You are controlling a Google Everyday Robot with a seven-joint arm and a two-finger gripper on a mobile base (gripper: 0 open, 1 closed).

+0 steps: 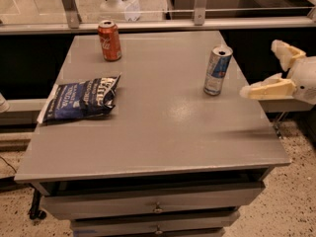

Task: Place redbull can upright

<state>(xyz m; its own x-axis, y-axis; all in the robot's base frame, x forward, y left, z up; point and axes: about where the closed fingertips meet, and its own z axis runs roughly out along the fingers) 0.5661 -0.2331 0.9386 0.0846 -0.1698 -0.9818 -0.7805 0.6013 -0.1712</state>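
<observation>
- One redbull can (217, 70) stands on its base on the grey table (163, 137), in the right half and toward the far side.
- Its long axis runs vertically, with the silver top facing up and the blue and silver side toward the camera.
- Nothing touches the can; bare tabletop lies all around it.
- At the right edge of the scene, the gripper (257, 68) hangs just past the table's right side, near the can but apart from it.
- Both pale fingers (269, 89) are spread wide with nothing between them; one points toward the can at about the height of its top, the other sits higher and farther back.
- A red cola can (109, 40) stands upright near the far-left corner, well apart from the redbull can.
- A dark blue chip bag (81, 98) lies flat by the left edge, nearer than the cola can.
- Two drawers (158, 209) show under the tabletop at the near side.
- Between the gripper and the redbull can there is only open table.
</observation>
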